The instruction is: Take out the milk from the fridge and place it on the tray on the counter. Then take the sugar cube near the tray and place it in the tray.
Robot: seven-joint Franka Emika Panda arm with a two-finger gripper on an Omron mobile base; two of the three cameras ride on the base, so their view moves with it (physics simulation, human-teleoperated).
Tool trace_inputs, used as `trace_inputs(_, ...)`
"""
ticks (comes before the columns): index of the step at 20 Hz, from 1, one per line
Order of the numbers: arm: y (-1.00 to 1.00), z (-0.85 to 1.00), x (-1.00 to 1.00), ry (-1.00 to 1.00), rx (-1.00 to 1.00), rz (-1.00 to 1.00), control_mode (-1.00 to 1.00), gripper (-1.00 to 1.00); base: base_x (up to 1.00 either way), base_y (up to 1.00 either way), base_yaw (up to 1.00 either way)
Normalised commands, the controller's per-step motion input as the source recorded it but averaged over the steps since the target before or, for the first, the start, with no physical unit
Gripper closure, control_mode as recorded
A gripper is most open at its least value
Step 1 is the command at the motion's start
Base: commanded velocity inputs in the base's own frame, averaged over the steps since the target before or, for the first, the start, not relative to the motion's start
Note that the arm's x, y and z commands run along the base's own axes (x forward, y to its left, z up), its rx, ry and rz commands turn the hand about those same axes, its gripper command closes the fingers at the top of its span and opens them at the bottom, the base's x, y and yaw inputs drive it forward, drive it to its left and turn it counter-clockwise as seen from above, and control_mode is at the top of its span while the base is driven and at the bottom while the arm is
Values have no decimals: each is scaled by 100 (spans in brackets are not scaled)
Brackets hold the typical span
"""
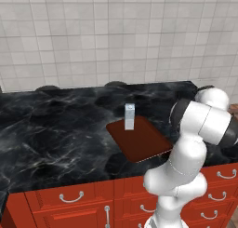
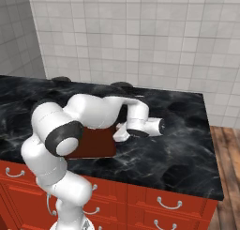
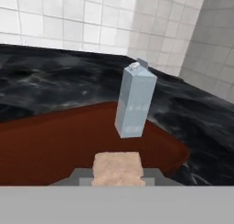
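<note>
- arm bent low over the table [image 1: 56, 129], hand beside the tray [image 1: 144, 141]
- gripper [image 3: 117, 173] clamped on sugar cube [image 3: 117, 167], over tray edge
- milk [image 3: 135, 102] stood upright on tray, just beyond gripper

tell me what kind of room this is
Most likely a kitchen: a glossy black marble counter runs above red drawers with silver handles, backed by a white tiled wall. A milk carton stands on a reddish-brown tray.

- The milk [image 1: 129, 116] stands upright at the tray's [image 1: 144, 143] back corner, the only obstacle on it.
- The tray's middle and front edge lie bare.
- The counter [image 1: 51, 138] left of the tray is open.
</note>
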Motion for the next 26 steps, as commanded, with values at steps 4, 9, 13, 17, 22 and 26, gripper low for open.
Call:
trace_inputs(4,21,12,-27,13,5,0,-100,100,0,0,0)
trace_inputs(9,18,20,0,15,2,0,-100,100,0,0,0)
trace_inputs(13,10,2,-14,4,0,0,-100,100,0,0,0)
trace_inputs(17,21,-1,-27,0,0,0,-100,100,0,0,0)
trace_inputs(22,39,-2,-19,0,0,0,-100,100,0,0,0)
trace_inputs(26,24,-10,0,2,0,0,-100,100,0,0,0)
